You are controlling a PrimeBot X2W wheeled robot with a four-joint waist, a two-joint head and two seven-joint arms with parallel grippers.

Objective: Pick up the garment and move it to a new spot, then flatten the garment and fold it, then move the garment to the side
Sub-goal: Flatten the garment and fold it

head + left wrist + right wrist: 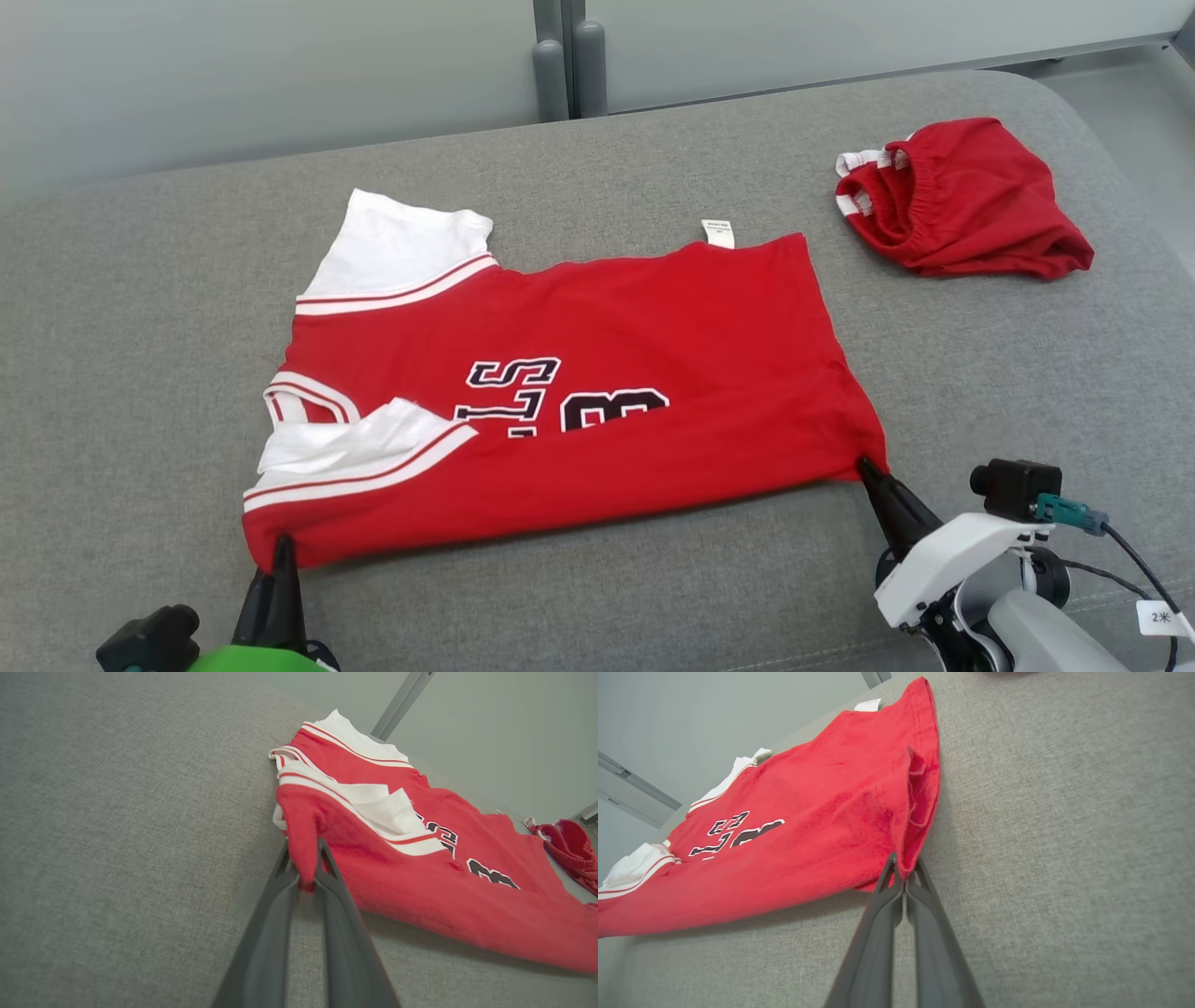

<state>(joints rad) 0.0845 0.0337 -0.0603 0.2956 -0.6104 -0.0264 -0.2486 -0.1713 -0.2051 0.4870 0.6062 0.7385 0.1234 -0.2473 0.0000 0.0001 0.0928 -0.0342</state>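
Visibly, left gripper [282,546] and right gripper [864,464] jaws pinch jersey [653,355] corners; print [515,373] shows "S".

Right gripper [864,464], at 5 o'clock: dark tapered fingers [898,511], white shell [943,560], black camera block [1013,485], teal plug [1064,511] with dark cable [1134,557], white tag [1162,618]. Left gripper [280,544], at 7 o'clock: green housing [252,661].

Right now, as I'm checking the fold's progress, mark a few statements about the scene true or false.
1. The left gripper and right gripper each pinch a near corner of the jersey. True.
2. The red shorts lie on the jersey. False: they lie apart, off to its far right.
3. A white tag shows at the jersey's far edge. True.
4. The jersey is bunched in a heap. False: it lies spread out on the grey cushion.
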